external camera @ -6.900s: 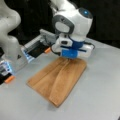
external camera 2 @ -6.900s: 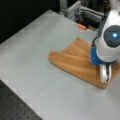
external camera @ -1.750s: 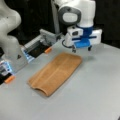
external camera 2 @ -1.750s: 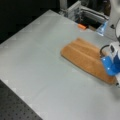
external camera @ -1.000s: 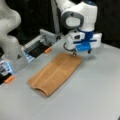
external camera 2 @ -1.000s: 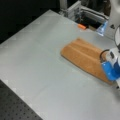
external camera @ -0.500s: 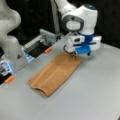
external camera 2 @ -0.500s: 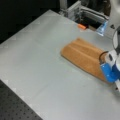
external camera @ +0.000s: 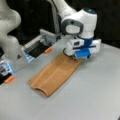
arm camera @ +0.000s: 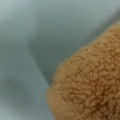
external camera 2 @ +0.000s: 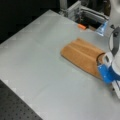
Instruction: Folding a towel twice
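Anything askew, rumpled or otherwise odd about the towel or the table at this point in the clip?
Nothing stands out. The towel lies flat on the table as a long, narrow strip, already folded once, its long edges roughly parallel. In both front views the pincer is down at one short end. Nothing looks spilled or damaged.

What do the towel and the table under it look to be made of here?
The towel looks like terry cloth, orange-brown: the wrist view shows a looped, nubby pile. It lies folded into a long strip in both front views. The table looks like smooth, matte grey sheet, metal or laminate; I cannot tell which. The gripper sits at the towel's end.
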